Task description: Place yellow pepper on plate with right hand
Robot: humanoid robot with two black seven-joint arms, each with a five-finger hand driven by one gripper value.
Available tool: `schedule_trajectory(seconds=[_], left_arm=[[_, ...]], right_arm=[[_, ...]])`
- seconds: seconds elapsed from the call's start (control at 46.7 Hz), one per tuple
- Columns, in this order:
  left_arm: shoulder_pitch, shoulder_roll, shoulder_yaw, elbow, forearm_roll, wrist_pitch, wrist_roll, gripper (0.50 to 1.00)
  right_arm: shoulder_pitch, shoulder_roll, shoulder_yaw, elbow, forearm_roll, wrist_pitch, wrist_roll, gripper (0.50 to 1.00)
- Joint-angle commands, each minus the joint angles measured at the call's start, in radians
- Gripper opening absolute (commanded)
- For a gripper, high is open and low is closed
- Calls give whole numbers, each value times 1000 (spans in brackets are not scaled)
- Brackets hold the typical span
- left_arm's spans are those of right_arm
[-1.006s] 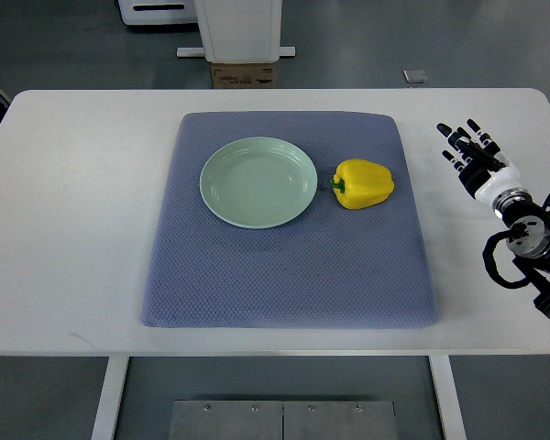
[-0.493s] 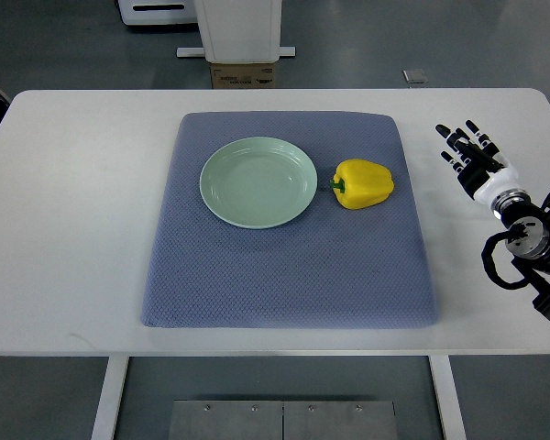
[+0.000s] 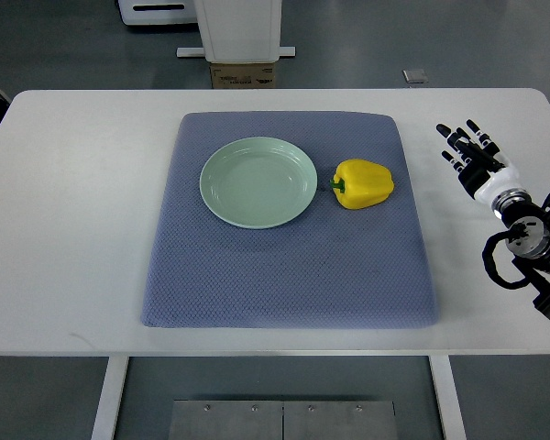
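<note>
A yellow pepper (image 3: 364, 183) with a green stem lies on its side on the blue-grey mat (image 3: 289, 266), just right of the pale green plate (image 3: 258, 181). The plate holds nothing. My right hand (image 3: 470, 152) rests over the white table to the right of the mat, well clear of the pepper, with its black-and-white fingers spread and nothing in them. Its arm comes in from the right edge. No left arm shows.
The white table (image 3: 73, 229) carries the mat in its middle. Beyond the table's far edge stand a white pedestal base (image 3: 237, 32) and a cardboard box (image 3: 243, 76) on the grey floor.
</note>
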Motion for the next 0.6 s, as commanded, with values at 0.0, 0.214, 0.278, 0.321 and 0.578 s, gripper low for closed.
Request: schedule_trajectory(seconds=[0.0, 0.214, 0.278, 0.321, 0.578], left_arm=[[0, 0, 0, -1, 0, 0, 0, 1000], [0, 0, 0, 0, 0, 0, 0, 1000], [1, 0, 0, 0, 0, 0, 0, 1000], [1, 0, 0, -1, 0, 0, 0, 1000], [1, 0, 0, 0, 0, 0, 0, 1000]], right_arm=[[0, 0, 0, 0, 0, 0, 0, 1000], [5, 0, 0, 0, 0, 0, 0, 1000], [9, 3, 0, 0, 0, -2, -1, 1000], [13, 3, 0, 0, 0, 0, -3, 1000], [9, 0, 0, -1, 0, -2, -24, 1000]])
